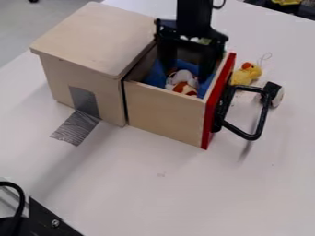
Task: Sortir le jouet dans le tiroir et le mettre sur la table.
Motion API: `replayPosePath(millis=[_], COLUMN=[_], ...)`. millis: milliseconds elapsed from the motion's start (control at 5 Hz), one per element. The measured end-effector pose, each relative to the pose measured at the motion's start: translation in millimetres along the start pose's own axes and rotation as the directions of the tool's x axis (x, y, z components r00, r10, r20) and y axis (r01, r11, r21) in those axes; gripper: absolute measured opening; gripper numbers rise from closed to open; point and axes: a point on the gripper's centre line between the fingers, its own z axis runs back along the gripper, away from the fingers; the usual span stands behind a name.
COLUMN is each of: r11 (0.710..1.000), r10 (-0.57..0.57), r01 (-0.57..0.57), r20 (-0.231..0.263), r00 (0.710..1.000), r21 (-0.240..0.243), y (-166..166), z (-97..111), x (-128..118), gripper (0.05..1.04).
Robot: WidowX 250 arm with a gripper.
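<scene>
My gripper (pixel 186 71) hangs down into the pulled-out wooden drawer (pixel 163 110), its two fingers spread apart, one near the cabinet side and one near the red front. Between and just below the fingers lies a small white and orange-brown plush toy (pixel 183 82), on blue material (pixel 157 75) inside the drawer. Whether the fingers touch the toy, I cannot tell.
The wooden cabinet (pixel 92 37) stands left of the drawer, with grey tape (pixel 78 126) running onto the white table (pixel 184 193). A black handle (pixel 263 120) juts from the red drawer front. Behind it lie a yellow duck toy (pixel 245 74) and a round white-and-black object (pixel 277 96).
</scene>
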Motion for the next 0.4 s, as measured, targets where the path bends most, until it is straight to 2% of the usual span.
replayPosePath(millis=[400], r11=[1.0], r10=[-0.019], r01=[0.019], r20=[-0.035], r00=[0.999], r21=[-0.004], y=[-4.3], z=[-9.7], x=[-7.2], gripper=[0.961])
